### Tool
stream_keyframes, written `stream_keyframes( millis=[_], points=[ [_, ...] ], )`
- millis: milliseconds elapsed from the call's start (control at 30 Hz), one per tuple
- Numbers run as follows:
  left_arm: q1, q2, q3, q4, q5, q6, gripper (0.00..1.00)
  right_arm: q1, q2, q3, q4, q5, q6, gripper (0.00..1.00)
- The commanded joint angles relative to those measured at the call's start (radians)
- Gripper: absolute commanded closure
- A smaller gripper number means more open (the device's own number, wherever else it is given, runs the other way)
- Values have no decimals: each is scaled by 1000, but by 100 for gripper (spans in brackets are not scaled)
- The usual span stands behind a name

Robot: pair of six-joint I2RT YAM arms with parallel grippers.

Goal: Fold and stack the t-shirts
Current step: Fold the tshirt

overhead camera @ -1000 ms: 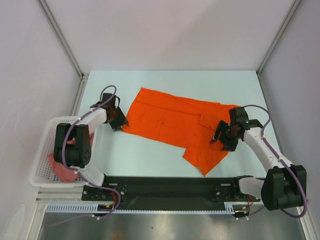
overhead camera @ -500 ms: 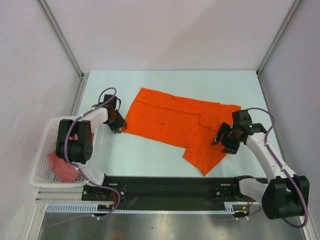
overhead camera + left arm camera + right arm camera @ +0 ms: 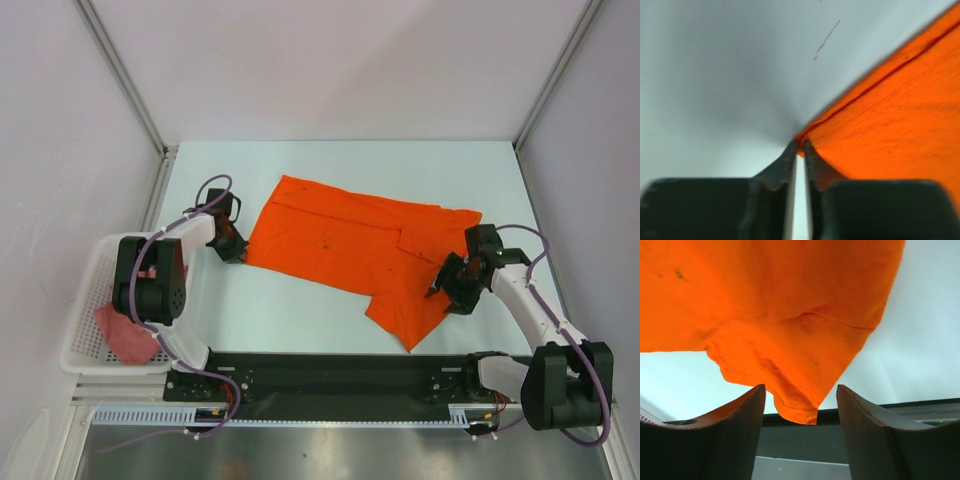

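Observation:
The bright orange t-shirt (image 3: 350,245) lies spread on the pale table, one flap reaching toward the near edge. My left gripper (image 3: 232,248) sits at its left corner; in the left wrist view the gripper (image 3: 800,146) is shut, pinching the corner of the orange cloth (image 3: 890,115). My right gripper (image 3: 450,290) hovers at the shirt's right side. In the right wrist view it (image 3: 801,390) is open, with a hanging point of the orange cloth (image 3: 790,305) between the fingers, touching neither. The salmon-pink t-shirt (image 3: 125,340) lies bunched in the basket.
A white lattice basket (image 3: 85,290) stands off the table's left edge. A black rail (image 3: 330,375) with the arm bases runs along the near edge. Frame posts and white walls enclose the table (image 3: 300,310) at back and sides.
The left gripper has closed on the shirt's left corner. The right gripper has moved down and slightly toward the near edge, its jaws a little narrower.

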Motion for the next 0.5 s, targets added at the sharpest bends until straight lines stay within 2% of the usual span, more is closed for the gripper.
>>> stream_keyframes(
  millis=[0,67,200,267,467],
  points=[
    [10,39,32,-13,-12,22,93,-6,-10,-36,-26,11,51,37],
    [9,33,33,-9,-14,30,99,-6,-19,-70,-29,7,74,41],
    [9,9,26,-9,-14,65,100,-6,-37,-125,-8,5,112,50],
    [9,-2,23,-4,-9,74,100,-3,-30,-153,31,1,129,59],
    [9,-25,24,-2,17,106,100,47,25,-197,98,-16,174,64]
  ],
)
